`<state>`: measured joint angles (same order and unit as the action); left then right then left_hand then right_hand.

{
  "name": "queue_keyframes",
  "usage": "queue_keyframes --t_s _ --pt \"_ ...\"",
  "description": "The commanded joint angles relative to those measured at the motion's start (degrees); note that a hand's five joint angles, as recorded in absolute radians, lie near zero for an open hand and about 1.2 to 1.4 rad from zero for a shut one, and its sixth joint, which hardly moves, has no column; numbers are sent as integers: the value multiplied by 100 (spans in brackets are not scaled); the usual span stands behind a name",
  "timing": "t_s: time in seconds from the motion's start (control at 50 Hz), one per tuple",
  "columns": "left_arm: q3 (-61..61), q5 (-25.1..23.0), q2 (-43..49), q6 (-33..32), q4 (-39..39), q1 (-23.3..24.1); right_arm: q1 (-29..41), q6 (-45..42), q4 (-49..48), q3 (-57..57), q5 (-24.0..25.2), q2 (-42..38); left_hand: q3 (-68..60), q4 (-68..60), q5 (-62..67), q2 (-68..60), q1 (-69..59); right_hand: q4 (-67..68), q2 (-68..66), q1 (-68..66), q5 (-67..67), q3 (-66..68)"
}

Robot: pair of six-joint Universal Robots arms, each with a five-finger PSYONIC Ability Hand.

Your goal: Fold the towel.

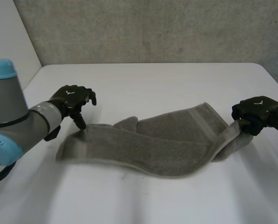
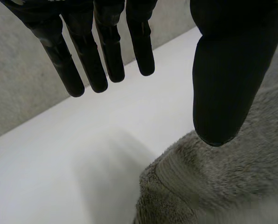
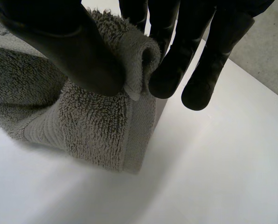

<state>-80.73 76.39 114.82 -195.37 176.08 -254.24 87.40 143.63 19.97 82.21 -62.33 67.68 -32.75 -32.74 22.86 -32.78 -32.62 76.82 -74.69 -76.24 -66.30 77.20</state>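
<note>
A grey towel lies folded lengthwise across the white table. My left hand hovers just above the towel's left end with its fingers straight and spread; the thumb hangs over the towel's corner and nothing is held. My right hand is at the towel's right end and lifts it a little. There its thumb and fingers pinch a fold of the towel's edge.
A grey wall stands behind the table's far edge. Bare table lies in front of the towel and behind it.
</note>
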Motion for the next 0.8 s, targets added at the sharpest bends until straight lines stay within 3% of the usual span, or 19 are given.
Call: queue_keyframes --t_s 0.02,0.22,0.3,0.52,0.8 --pt "-1382 -28 -1109 -80 119 -82 5 7 -2 14 2 8 -1361 -1362 1350 -1358 -1374 318 -531 -376 -370 280" --pt "-2553 -37 -1647 -89 58 -302 5 -2 -37 32 2 17 -1649 -1650 1638 -1646 -1662 318 -531 -376 -370 280" --pt "-2983 -63 -1753 -159 119 -459 5 7 -46 67 11 26 -964 -965 953 -961 -977 318 -531 -376 -370 280" --pt "-3326 -72 -1639 -826 830 -864 67 -2 -151 155 11 26 368 366 -378 370 354 318 -531 -376 -370 280" --pt "-3318 -72 -1120 -1346 1192 -1031 67 -2 -204 181 11 26 -85 -86 74 -82 -98 318 -531 -376 -370 280"
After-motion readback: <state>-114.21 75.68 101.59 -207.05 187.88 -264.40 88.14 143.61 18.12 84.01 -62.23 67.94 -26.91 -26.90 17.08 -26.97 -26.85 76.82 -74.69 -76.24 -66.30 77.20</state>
